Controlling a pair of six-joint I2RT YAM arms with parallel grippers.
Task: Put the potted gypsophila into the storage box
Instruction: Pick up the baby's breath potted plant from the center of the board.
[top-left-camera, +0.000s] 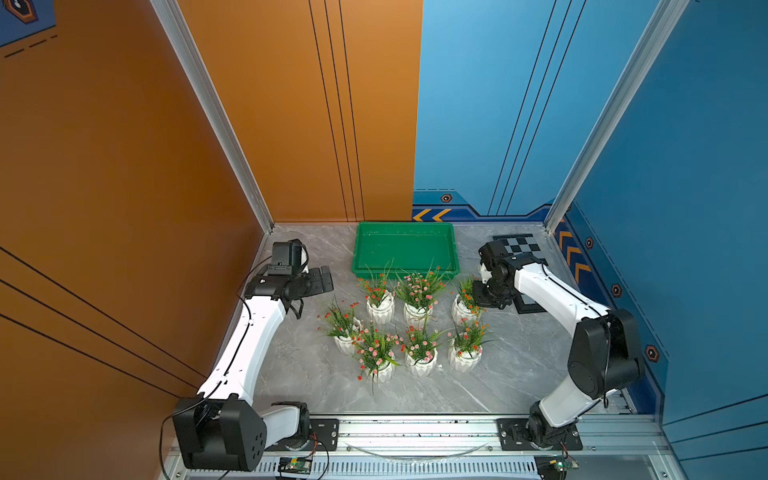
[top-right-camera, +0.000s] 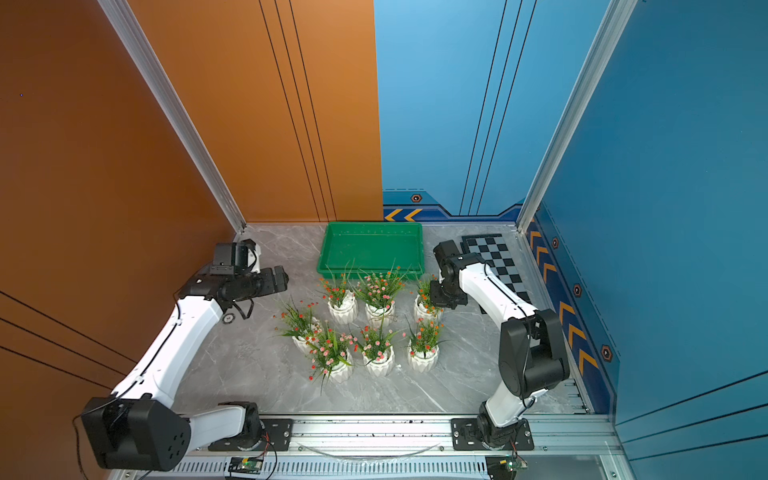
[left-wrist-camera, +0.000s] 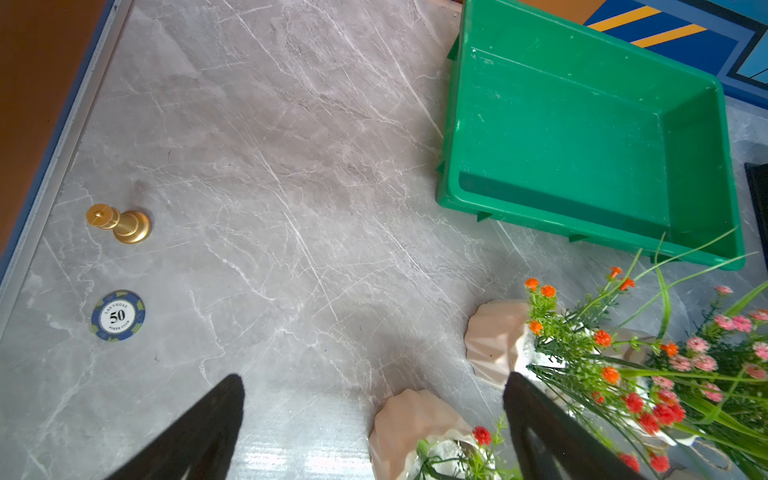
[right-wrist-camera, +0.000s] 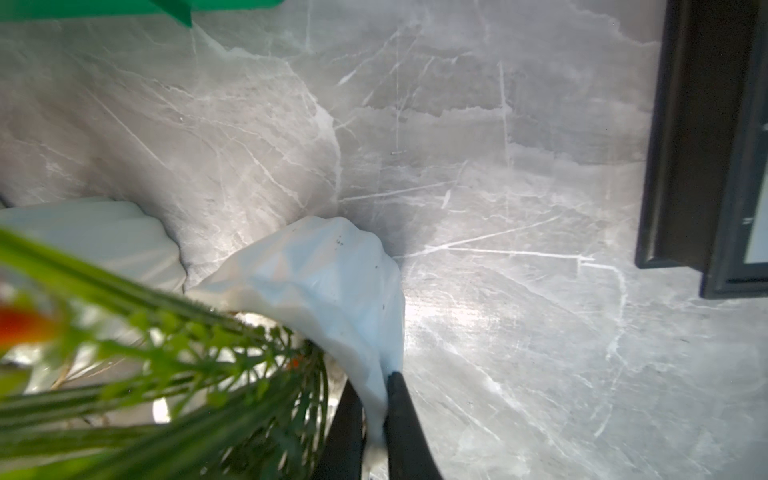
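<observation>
My right gripper (right-wrist-camera: 376, 386) is clenched on the rim of the potted gypsophila (top-left-camera: 462, 309) at the right end of the back row, pinching the wall on the side facing the chequered board (top-left-camera: 521, 245). The storage box (top-left-camera: 405, 249) lies just beyond that pot and toward the robot's left, with its long axis running across the table. I judge the carry must go up, forward and leftward. My left gripper (left-wrist-camera: 372, 379) hangs spread wide and empty, farther from this pot, so the right arm is nearer.
</observation>
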